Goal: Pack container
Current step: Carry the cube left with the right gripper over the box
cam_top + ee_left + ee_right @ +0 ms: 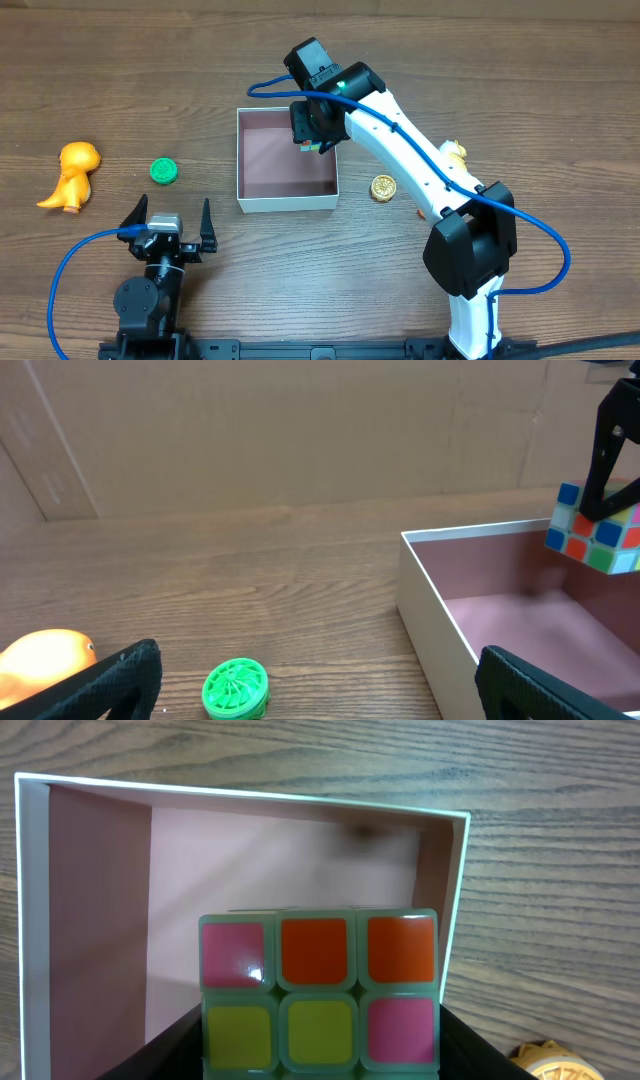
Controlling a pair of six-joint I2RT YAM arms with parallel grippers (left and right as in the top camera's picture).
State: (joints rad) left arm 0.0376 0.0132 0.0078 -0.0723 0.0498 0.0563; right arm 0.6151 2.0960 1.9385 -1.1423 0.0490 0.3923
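The right gripper [312,130] clamps the cube [320,992] between its jaws, clear above the container [287,203] floor, so a release should drop it inside. The left gripper [172,208] idles, jaws wide and empty, with the container ahead-right of them.

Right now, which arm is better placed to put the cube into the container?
The right arm. The right hand holds the cube above the container, so it likely only needs to lower and release. The left hand is open, empty, and outside the container.
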